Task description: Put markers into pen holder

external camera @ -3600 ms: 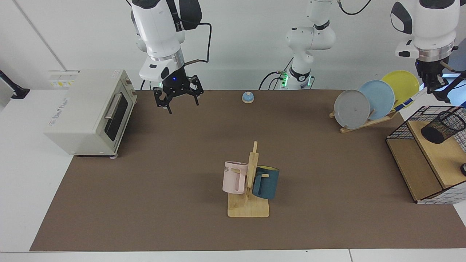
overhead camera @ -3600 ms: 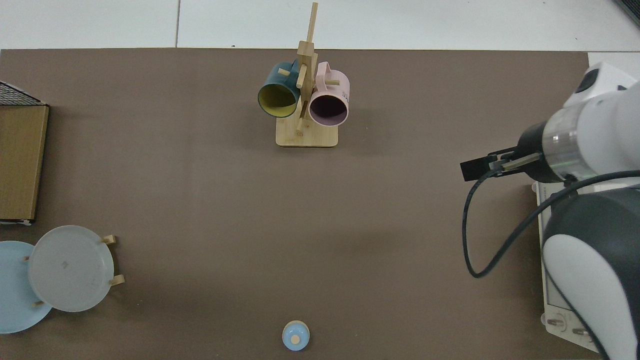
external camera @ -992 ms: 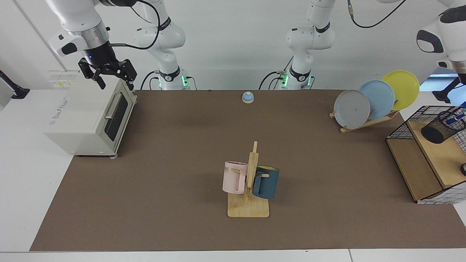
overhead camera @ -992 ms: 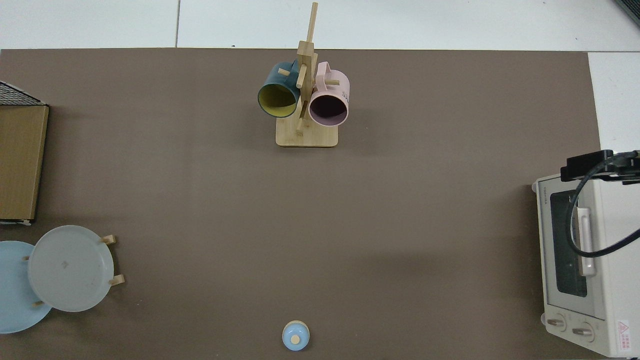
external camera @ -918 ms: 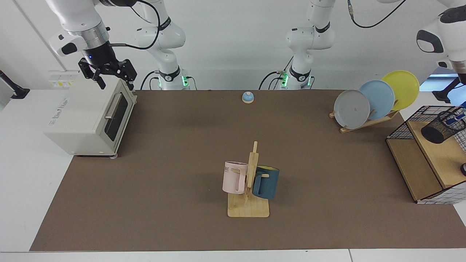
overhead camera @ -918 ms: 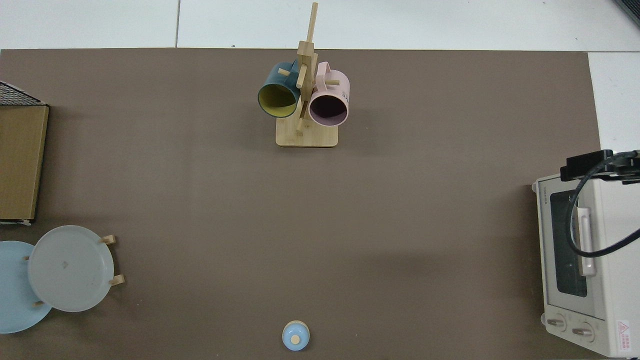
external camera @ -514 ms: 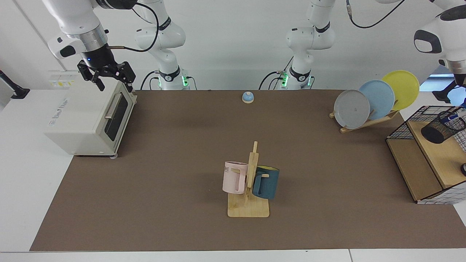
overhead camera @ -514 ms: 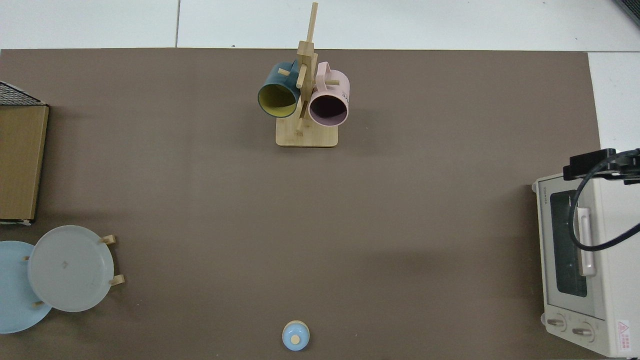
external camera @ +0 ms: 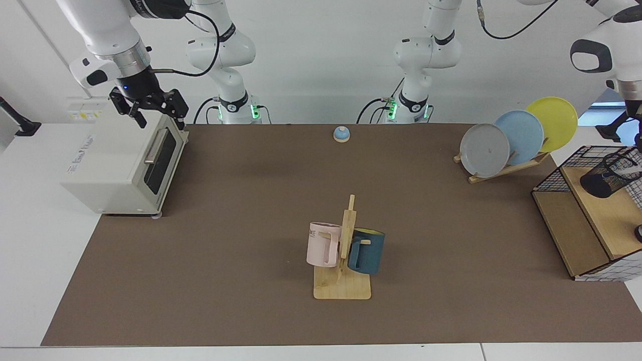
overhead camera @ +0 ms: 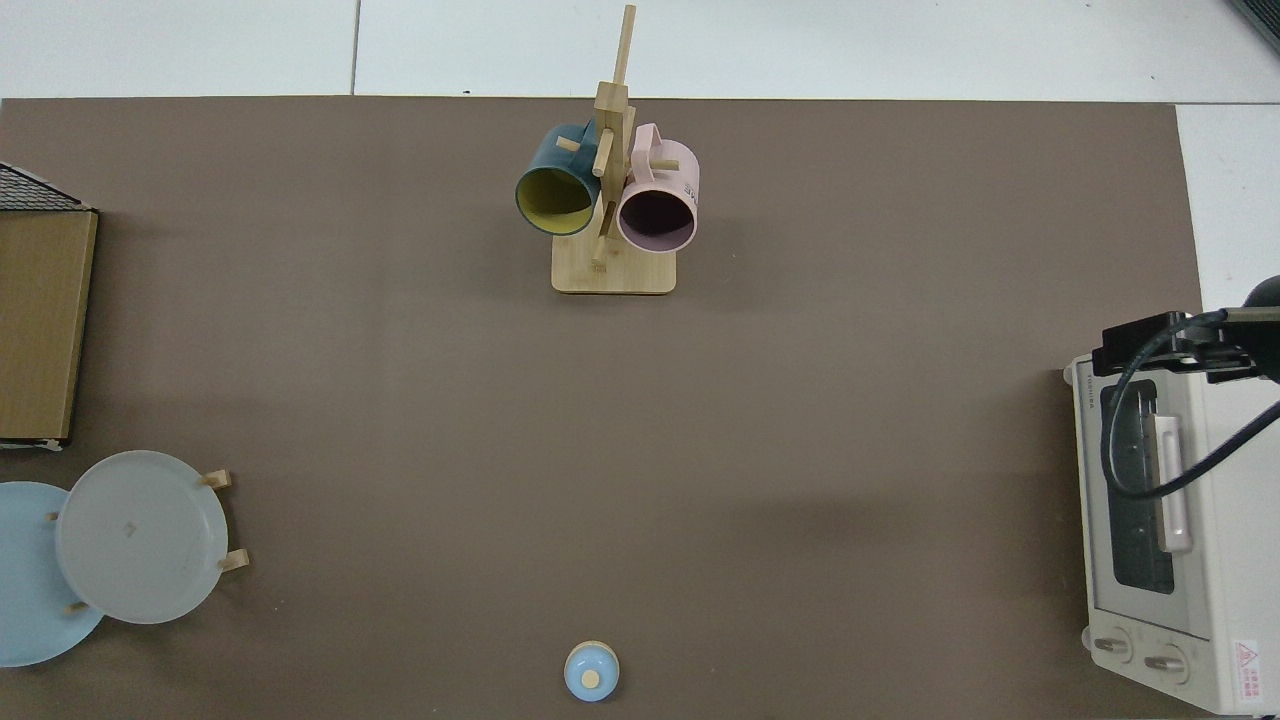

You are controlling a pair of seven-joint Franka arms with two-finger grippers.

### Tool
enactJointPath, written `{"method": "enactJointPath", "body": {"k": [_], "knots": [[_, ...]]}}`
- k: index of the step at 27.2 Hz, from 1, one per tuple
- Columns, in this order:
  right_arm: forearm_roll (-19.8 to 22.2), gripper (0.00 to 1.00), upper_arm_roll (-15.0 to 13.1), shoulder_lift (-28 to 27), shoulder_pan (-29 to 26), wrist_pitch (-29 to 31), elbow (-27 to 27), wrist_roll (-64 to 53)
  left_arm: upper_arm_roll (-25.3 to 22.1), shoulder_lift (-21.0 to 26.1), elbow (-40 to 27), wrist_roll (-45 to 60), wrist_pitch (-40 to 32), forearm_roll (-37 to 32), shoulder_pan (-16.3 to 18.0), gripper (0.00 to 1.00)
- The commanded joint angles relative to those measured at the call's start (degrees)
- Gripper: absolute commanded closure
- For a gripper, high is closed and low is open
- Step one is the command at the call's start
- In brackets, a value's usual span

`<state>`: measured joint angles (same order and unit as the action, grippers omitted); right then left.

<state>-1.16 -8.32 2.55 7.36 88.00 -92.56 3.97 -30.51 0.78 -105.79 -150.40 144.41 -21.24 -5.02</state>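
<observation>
while the marker [external camera: 628, 172] sits in the pen holder [external camera: 609, 175]; right gripper [external camera: 155, 113] fingers spread, empty; left unseen

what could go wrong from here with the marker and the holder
The pen holder looks tilted on the rack's wooden shelf, at the table's far end. With the marker leaning in its mouth, it might tip or the marker might slide out. The right gripper hangs open just above the toaster oven; a low move might clip it.

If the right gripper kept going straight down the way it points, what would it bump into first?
Probably the toaster oven: the right gripper, open, points down just over its top edge above the door, though depth is hard to judge.
</observation>
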Motion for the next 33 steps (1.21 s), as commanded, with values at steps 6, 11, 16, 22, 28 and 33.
{"method": "enactJointPath", "body": {"k": [6, 11, 16, 22, 28, 33], "knots": [[-0.51, 0.0, -0.55, 1.14, -1.38, 2.79, -2.27, 0.34, 5.01, 1.33, 2.17, 6.43, -1.84, 2.6, -0.96, 0.0], [0.28, 0.0, -0.55, 1.14, -1.03, 2.88, -2.36, -0.01, 9.32, 0.8, 1.82, 11.96, -8.52, 6.03, -2.28, 0.0], [2.13, 0.0, -0.55, 0.97, -0.85, 4.1, -2.36, -6.59, 14.85, -0.16, 1.2, 20.83, -16.51, 9.54, -2.72, 0.0], [2.13, 0.0, -0.46, 0.97, -1.29, 5.17, -2.45, -7.57, 22.76, -3.06, -2.04, 40.86, -23.29, 10.87, -2.89, 0.0], [1.78, 0.0, -0.46, 0.97, -1.03, 4.64, -2.36, -7.22, 30.14, -5.44, -5.48, 57.74, -26.36, 10.96, -3.51, 0.0], [1.86, 0.0, -0.46, 0.97, -1.12, 4.64, -2.18, -7.22, 34.54, -6.49, -5.92, 74.52, -31.99, 12.97, -3.6, 0.0]]}}
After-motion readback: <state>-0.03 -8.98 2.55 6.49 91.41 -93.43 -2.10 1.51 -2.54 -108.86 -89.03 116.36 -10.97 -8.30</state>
